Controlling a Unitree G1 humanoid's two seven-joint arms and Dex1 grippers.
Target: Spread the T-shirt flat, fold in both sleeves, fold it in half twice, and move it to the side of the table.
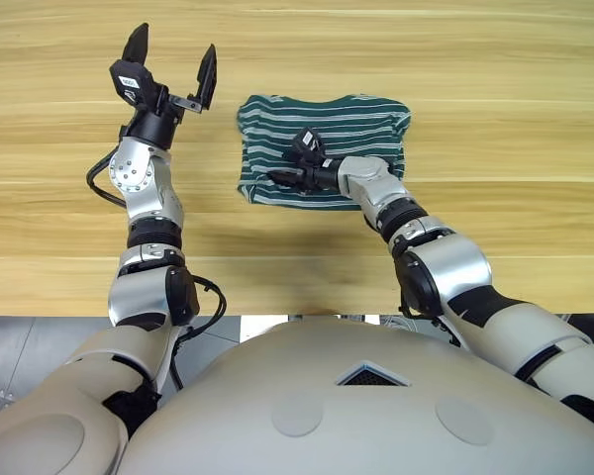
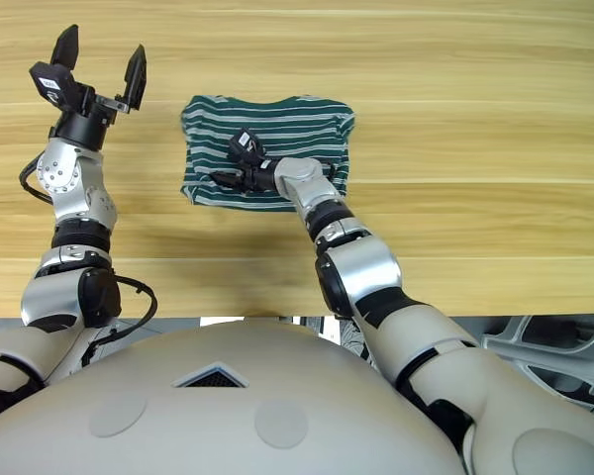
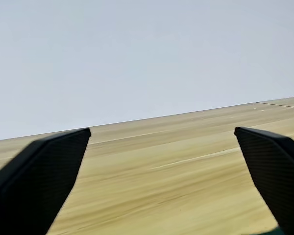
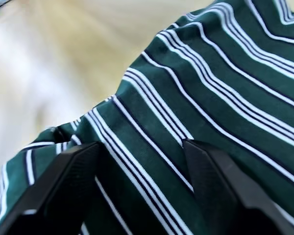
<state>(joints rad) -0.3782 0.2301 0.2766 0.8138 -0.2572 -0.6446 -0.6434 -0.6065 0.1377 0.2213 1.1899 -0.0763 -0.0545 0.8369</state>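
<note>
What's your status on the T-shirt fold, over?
Left end effector open, raised left of the T-shirt. Right end effector open, down on it. T-shirt folded compact on the table, not yet moved aside.

Green, white-striped T-shirt (image 1: 361, 121) on light wood-grain table (image 1: 515, 218).

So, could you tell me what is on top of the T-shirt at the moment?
The right gripper sits over the near left part of the T-shirt, jaws apart. The cloth beneath it is visible in the right wrist view.
</note>
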